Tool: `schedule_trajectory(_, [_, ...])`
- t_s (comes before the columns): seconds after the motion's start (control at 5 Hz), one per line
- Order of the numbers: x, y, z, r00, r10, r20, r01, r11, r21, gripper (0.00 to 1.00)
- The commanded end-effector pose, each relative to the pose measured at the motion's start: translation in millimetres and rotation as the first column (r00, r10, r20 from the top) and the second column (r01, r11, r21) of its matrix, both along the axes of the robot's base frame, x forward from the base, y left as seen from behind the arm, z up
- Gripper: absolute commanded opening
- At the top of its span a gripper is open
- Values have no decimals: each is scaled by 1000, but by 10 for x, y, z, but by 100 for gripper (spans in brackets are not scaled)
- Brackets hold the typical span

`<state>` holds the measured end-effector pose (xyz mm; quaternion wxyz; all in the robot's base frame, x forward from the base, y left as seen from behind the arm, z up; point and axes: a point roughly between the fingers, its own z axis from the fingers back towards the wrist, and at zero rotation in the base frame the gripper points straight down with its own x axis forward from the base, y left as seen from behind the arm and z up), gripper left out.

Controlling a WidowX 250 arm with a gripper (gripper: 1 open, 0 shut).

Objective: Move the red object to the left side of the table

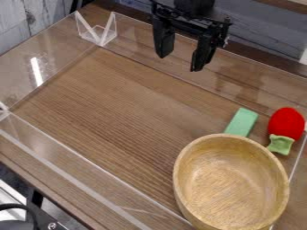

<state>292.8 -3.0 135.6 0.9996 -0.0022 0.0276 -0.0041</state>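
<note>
As you look in from the near edge, your closest thing is the wooden bowl, sitting at the near right of the bench; its inside shows only bare wood, nothing in it. Just behind its far right rim lies the red object, close to the right edge of the picture and right beside the bowl, though you cannot tell whether the two touch. Its long axis runs near to far, with the light green leafy end pointing toward you and the rounded red end away. Just to its left a flat green block lies on the wood, angled, its near end right up against the bowl's rim. Low clear walls edge the bench. Farthest back, the gripper hangs pointing down above the far middle of the bench, well apart from the red object, its jaws spread open and holding nothing.
</note>
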Motion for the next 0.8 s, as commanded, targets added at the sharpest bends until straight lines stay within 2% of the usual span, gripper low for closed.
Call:
schedule_trajectory(0.0, [27, -79, -181, 998, -49, -28, 49, 999, -3, 100])
schedule_trajectory(0.2, [170, -397, -270, 997, -78, -12, 77, 997, -21, 100])
schedule_trajectory(0.4, [328, -779, -320, 991, -137, 10, 137, 990, -31, 100])
schedule_trajectory(0.6, [346, -949, -354, 979, -205, 14, 206, 978, -38, 100])
